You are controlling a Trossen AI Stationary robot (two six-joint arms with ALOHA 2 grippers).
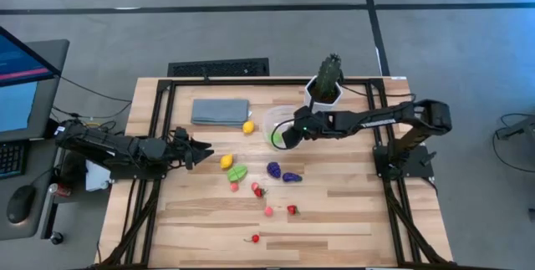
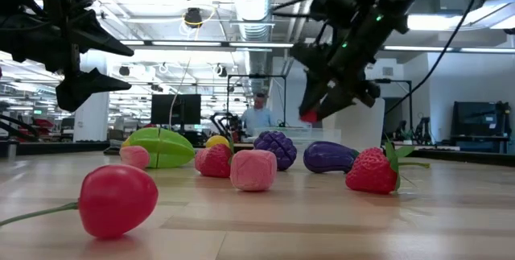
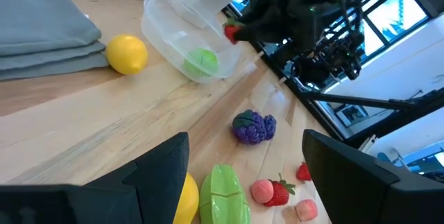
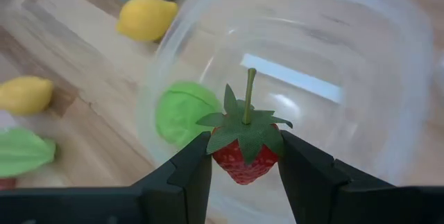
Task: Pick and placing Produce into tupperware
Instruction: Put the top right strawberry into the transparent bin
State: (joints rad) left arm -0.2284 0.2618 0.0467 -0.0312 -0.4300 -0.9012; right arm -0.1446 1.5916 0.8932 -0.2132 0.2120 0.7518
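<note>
Right wrist view: right gripper [image 4: 244, 158], fingers closed on a small red toy strawberry with green leafy cap [image 4: 243, 151], stem pointing upward, held directly over the round clear plastic tupperware [image 4: 388, 78]; container lies straight below, so release looks like the next step. One green round toy piece [image 4: 179, 112] already inside. Left gripper [image 1: 199, 150], fingers spread and empty, waits at table's left side. Remaining produce on the wood table [image 1: 351, 220]: yellow lemon [image 1: 248, 126], purple grape cluster [image 1: 273, 169], others scattered nearby.
</note>
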